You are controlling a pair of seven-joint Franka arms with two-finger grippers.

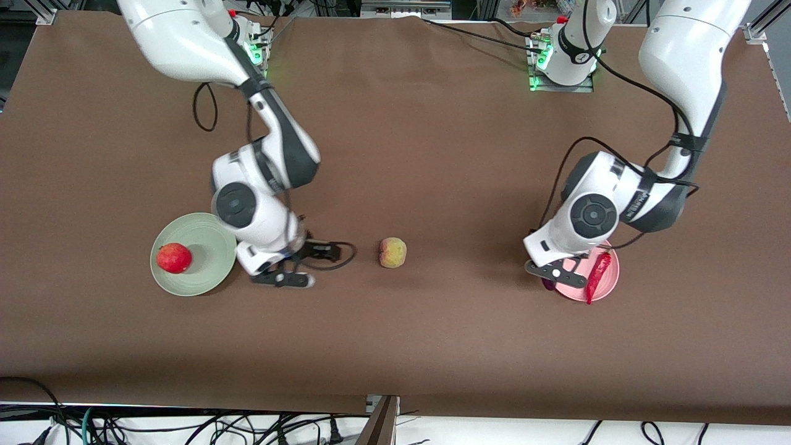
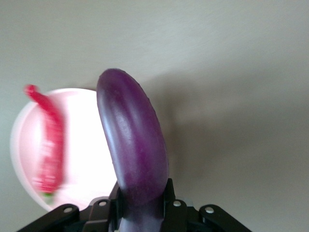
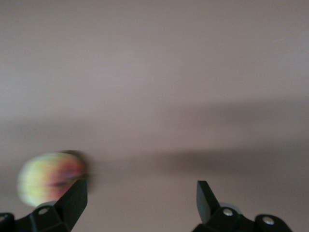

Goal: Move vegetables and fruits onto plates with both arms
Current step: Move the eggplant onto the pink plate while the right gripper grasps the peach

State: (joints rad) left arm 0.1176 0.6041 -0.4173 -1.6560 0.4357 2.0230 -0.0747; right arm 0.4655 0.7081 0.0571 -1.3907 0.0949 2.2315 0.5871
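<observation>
A brown cloth covered the table point(image 1: 432, 346), with loose cables along its near edge. The pomegranate point(image 1: 173, 258) already sat on the green plate point(image 1: 210, 232) toward the right arm's end; beside that plate the right gripper point(image 1: 283, 278) hung with fingers spread and empty, the peach point(image 1: 392, 252) lying untransferred mid-table. At the left arm's end, the chili point(image 1: 597, 275) lay on the pink plate point(image 1: 609, 290), and the left gripper point(image 1: 556, 273) pinched the eggplant point(image 2: 135, 145) over the plate's rim. Judging so, 2 of 4 were placed. Only the left wrist view showed the eggplant clearly.
</observation>
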